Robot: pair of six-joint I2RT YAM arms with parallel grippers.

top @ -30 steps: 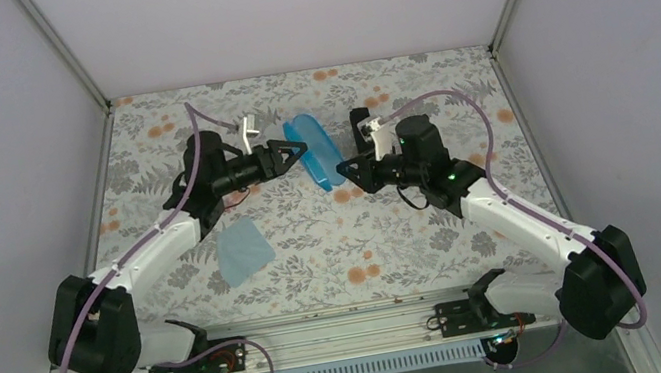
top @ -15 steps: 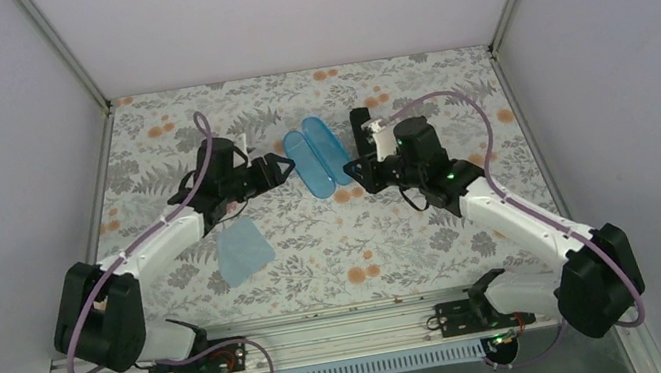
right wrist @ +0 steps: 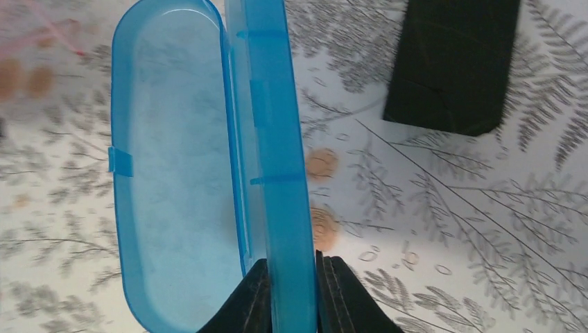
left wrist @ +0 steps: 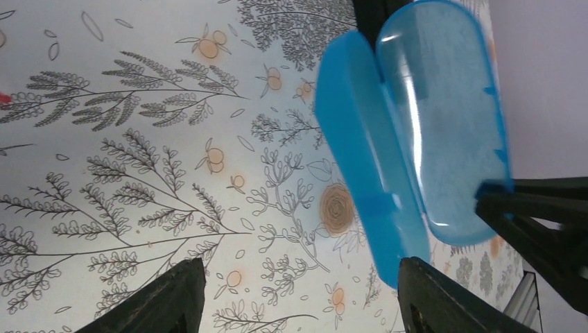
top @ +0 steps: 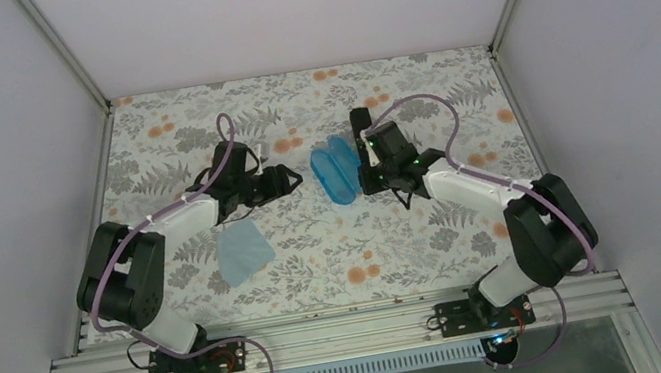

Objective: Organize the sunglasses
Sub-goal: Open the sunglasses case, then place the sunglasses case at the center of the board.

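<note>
- Open case (top: 336,171) is held above the table (top: 417,243), between both grippers.
- One half's end sits between the right gripper (right wrist: 291,274) fingers.
- The case is just ahead of the left gripper (top: 293,178), apart from it.
- Cloth (top: 243,251) lies behind the left gripper.

case (right wrist: 173,173): blue see-through plastic, smooth and glossy, bright streaks of light on the lid, faintly frosted inside
table cover (top: 317,250): flat printed sheet with grey leaves and orange flowers, matt, no shine from where I stand
cloth (top: 243,252): pale blue fabric, soft-looking and matt
left gripper (left wrist: 298,277): black fingers, hard plastic by the look, dull finish
right gripper (right wrist: 291,295): the same dull black
arm shells (top: 174,216): white, smooth, a slight sheen, with black matt joints
cables (top: 418,98): purple, smooth sheath
rail (top: 331,333): bare silvery metal, grooved
walls (top: 277,13): plain pale panels, matt
</note>
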